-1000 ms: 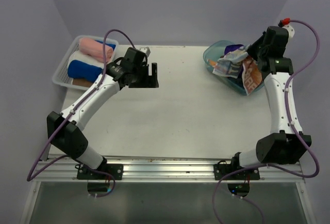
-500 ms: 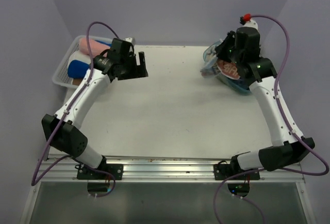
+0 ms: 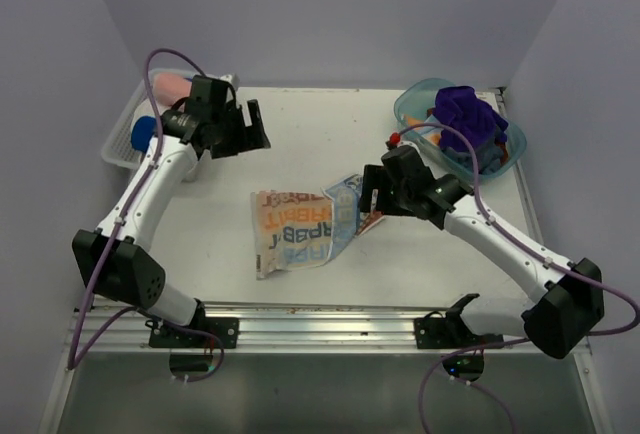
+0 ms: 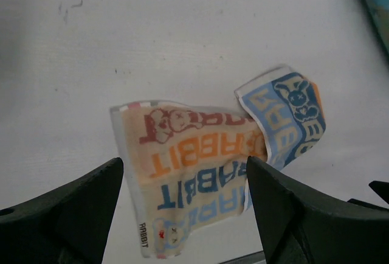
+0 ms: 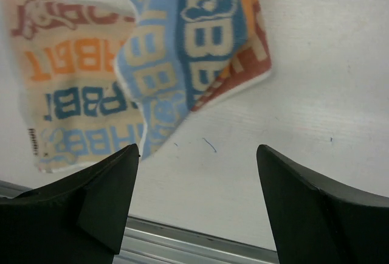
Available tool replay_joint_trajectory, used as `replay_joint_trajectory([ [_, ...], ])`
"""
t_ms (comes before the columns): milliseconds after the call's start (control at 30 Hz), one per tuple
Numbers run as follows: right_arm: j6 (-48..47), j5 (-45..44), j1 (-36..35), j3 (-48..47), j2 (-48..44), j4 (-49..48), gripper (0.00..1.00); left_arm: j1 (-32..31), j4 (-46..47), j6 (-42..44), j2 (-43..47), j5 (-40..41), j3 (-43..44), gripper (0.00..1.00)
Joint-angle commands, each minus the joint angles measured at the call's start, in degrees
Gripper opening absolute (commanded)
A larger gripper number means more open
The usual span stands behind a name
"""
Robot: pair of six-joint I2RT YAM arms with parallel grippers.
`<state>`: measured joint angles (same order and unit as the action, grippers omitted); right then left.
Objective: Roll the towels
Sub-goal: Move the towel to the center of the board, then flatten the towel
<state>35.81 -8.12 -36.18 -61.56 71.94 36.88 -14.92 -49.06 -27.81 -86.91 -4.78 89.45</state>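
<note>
The right end effector (image 5: 198, 149) is being held wide and empty, just over the printed towel (image 5: 176, 45) lying on the bench (image 5: 316, 63) beneath it, one corner doubled over. Flattening is judged to be in hand; that corner is probably to be pulled out next. Beyond, the left end effector (image 4: 185, 162) is being held wide too.

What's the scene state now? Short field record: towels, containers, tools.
RABBIT towel: unrolled on table, centre, right part folded over
purple towel: in teal tub, far right
pink towel: in white basket, far left
blue towel: same basket, partly hidden by left arm
right tool: open, over the RABBIT towel's folded part, holding nothing
left tool: open, empty, beside the basket
</note>
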Motion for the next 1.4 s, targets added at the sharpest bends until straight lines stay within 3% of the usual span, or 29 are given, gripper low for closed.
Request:
replay_joint_trajectory([
  [0,2.51,-2.95,1.29,1.52,-5.23,1.70,0.82,-0.46,1.24,0.39,0.87,-4.80,-7.08,0.86],
  [200,6.02,-0.23,3.66,7.31,-5.15,1.44,0.82,-5.55,2.65,-3.82,7.09,-1.57,-22.90,0.85],
  [333,7.69,3.89,6.38,11.63,-3.22,-3.03,0.76,-8.89,2.30,-8.39,11.49,2.39,-33.17,0.82],
  [533,6.03,6.10,9.47,9.45,6.52,-7.17,0.71,-9.60,4.75,-11.03,10.54,4.51,-40.74,0.79],
  [800,4.97,6.63,10.08,6.28,18.05,-10.95,0.69,-9.60,9.06,-10.95,4.83,6.71,-44.27,0.73],
  [900,5.23,5.66,10.26,5.93,20.69,-12.54,0.61,-9.60,9.77,-10.68,3.51,7.23,-44.89,0.66],
  [933,5.23,5.40,10.43,5.66,21.30,-12.97,0.51,-9.60,9.94,-10.68,2.90,7.32,-45.24,0.61],
  [1000,5.41,4.08,10.61,5.14,22.79,-13.07,0.40,-9.60,10.47,-10.33,2.28,7.24,-45.42,0.53],
  [1100,5.41,3.90,11.22,4.26,24.12,-13.42,0.12,-9.60,11.96,-9.72,0.96,6.54,-45.24,0.25],
  [1133,5.32,3.90,11.40,3.91,24.12,-13.24,0.05,-9.60,12.23,-9.63,0.17,6.45,-44.81,0.05],
  [1167,5.23,3.73,11.75,3.56,23.77,-13.07,0.00,-9.60,12.23,-9.37,-0.36,6.45,-44.19,0.00],
  [1367,2.34,0.04,14.64,-3.90,18.24,-9.03,0.00,-7.50,9.07,-6.12,-0.01,6.36,-31.20,0.00],
])
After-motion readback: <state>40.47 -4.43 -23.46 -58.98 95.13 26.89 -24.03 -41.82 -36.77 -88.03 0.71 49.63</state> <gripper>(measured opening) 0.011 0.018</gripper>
